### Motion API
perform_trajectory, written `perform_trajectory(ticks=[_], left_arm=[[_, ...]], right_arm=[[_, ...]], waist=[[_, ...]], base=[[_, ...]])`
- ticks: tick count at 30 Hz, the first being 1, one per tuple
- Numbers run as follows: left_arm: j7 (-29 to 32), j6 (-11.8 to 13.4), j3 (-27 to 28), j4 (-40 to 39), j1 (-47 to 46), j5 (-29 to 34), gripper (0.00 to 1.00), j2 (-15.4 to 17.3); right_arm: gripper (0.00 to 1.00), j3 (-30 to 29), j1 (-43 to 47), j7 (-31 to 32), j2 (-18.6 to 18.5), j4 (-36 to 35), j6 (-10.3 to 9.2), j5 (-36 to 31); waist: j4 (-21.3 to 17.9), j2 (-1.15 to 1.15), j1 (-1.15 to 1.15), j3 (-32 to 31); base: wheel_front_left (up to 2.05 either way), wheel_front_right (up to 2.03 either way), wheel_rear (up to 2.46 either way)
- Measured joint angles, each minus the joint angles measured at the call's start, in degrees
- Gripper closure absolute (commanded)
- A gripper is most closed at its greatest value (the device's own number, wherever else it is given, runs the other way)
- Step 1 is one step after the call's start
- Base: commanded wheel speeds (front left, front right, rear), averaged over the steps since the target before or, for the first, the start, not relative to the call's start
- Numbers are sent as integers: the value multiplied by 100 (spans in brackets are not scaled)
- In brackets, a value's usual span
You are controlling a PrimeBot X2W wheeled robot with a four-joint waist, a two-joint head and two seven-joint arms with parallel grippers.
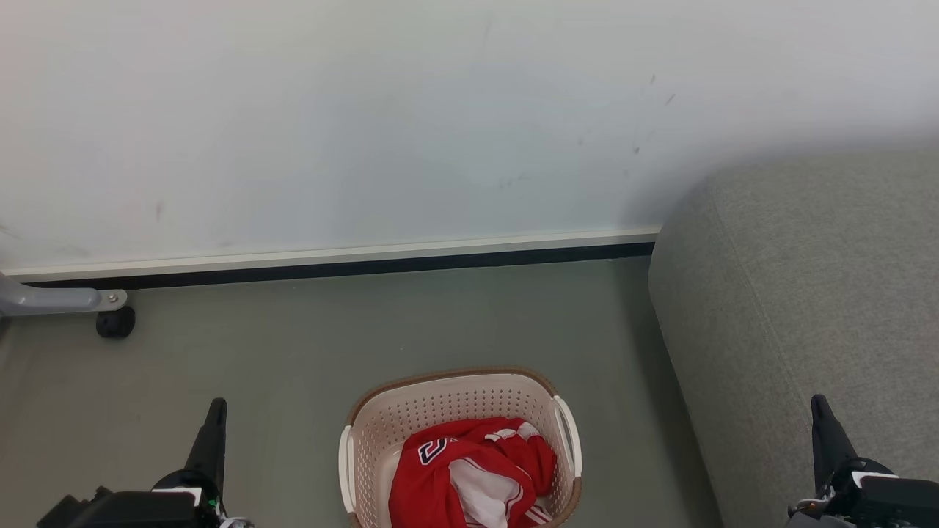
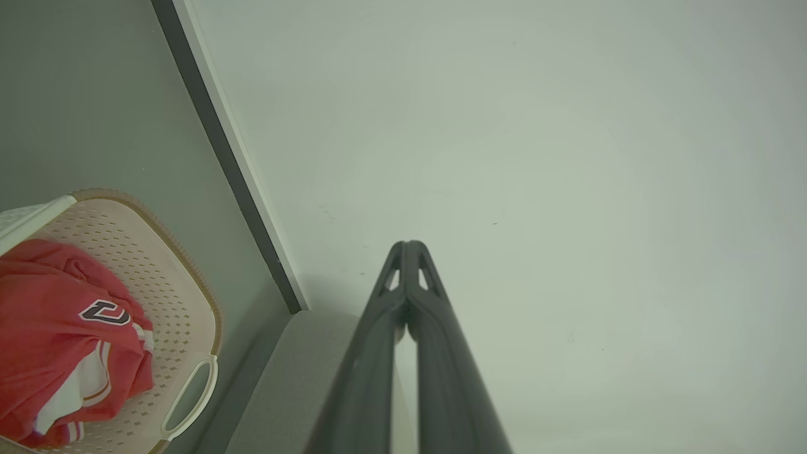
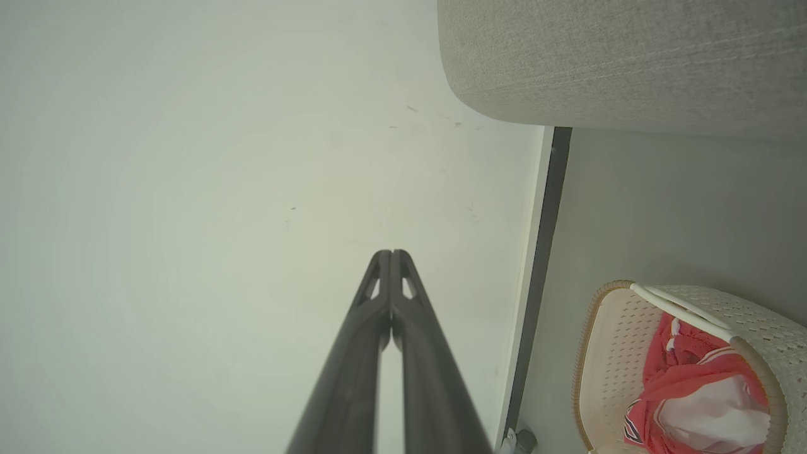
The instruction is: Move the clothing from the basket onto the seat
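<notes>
Clothing [image 1: 469, 473] lies bunched inside the basket [image 1: 447, 400], red with white lining showing; basket stands on the floor [image 1: 293, 352], just beside the grey seat [image 1: 807, 293]; left claw [image 2: 408, 247] closed, fingers pressed together, holding nothing; right claw [image 3: 391, 255] likewise closed and empty; both clear of the basket.

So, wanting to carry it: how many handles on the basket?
2: the left handle and the right handle, on opposite sides of the basket. Its near end is cut off, so more may be hidden.
</notes>
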Motion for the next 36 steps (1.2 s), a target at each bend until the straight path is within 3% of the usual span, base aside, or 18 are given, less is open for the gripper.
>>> perform_trajectory(ticks=[36], left_arm=[[0, 0, 0, 0, 0, 0, 100, 0]], right_arm=[[100, 1, 0, 0, 0, 0, 0, 0]], waist=[[0, 0, 0, 0]], base=[[0, 0, 0]])
